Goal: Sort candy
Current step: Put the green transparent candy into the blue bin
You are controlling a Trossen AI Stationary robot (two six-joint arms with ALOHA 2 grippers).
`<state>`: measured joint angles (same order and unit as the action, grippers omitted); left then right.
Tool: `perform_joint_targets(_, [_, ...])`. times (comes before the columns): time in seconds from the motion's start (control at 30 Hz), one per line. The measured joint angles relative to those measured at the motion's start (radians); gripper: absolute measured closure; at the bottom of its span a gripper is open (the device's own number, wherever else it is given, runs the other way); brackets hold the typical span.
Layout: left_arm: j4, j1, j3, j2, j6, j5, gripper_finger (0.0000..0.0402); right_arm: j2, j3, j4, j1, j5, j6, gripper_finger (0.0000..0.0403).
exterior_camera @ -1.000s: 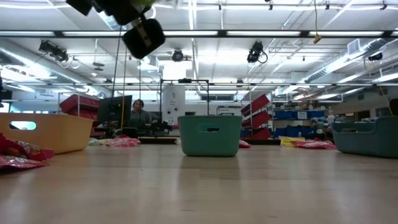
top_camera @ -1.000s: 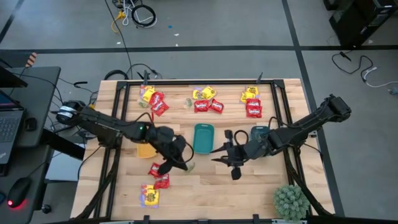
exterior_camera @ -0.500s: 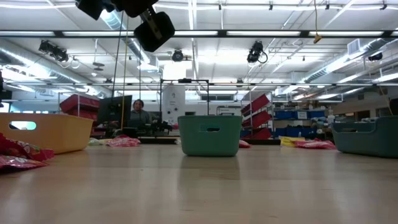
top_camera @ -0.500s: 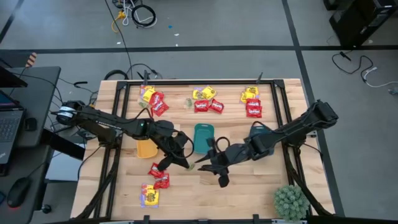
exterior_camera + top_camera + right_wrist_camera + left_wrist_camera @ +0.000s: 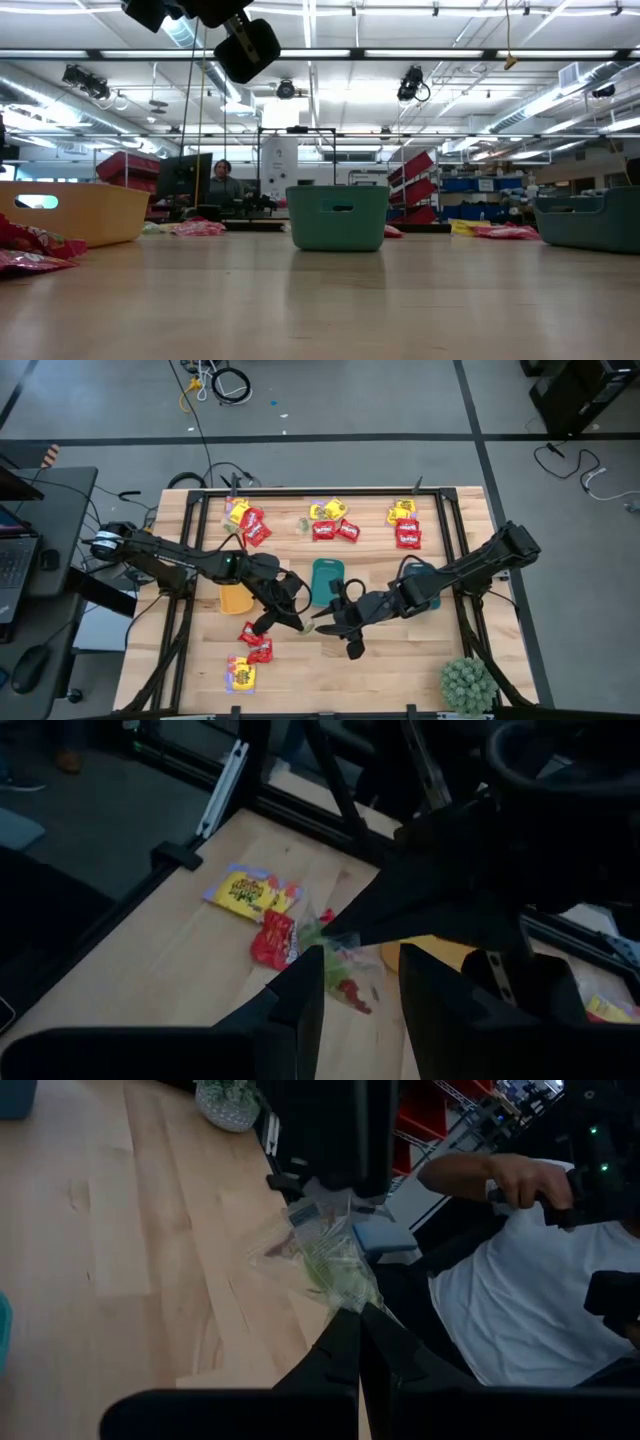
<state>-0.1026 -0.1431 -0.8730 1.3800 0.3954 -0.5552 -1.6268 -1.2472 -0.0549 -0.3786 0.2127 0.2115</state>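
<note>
Green candy pinched in left hand above the bench, right hand spread just beside it, fingers straddling.

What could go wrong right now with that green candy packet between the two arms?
The left tool pinches only one edge of the green candy packet, held in the air, so it could slip out during a handover. The right tool is open around the packet's other end, very close to the left arm; a misjudged closing could miss the thin wrapper or knock the arms together. If dropped, it may land beside the teal tray, unsorted.
</note>
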Motion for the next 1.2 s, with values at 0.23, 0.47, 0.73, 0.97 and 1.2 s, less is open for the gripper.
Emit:
perform_joint_targets(0.23, [-0.009,-0.001,0.000,0.000,-0.001,0.000,0.0401,-0.009,0.000,-0.012,0.011,-0.033,-0.018,0.0265])
perform_joint_targets(0.47, [-0.014,-0.001,0.000,0.000,-0.001,0.000,0.0401,-0.019,0.000,-0.003,0.038,-0.132,-0.024,0.0307])
perform_joint_targets(0.73, [-0.044,-0.001,0.000,0.001,-0.001,0.007,0.0395,-0.041,0.002,-0.014,0.044,-0.108,-0.023,0.0394])
perform_joint_targets(0.97, [-0.005,-0.001,0.000,0.001,-0.029,0.079,0.0367,-0.014,0.002,-0.068,0.016,-0.023,-0.031,0.0402])
perform_joint_targets(1.2, [0.017,0.002,0.000,0.001,-0.078,0.145,0.0301,0.027,0.002,-0.167,-0.003,0.063,-0.105,0.0403])
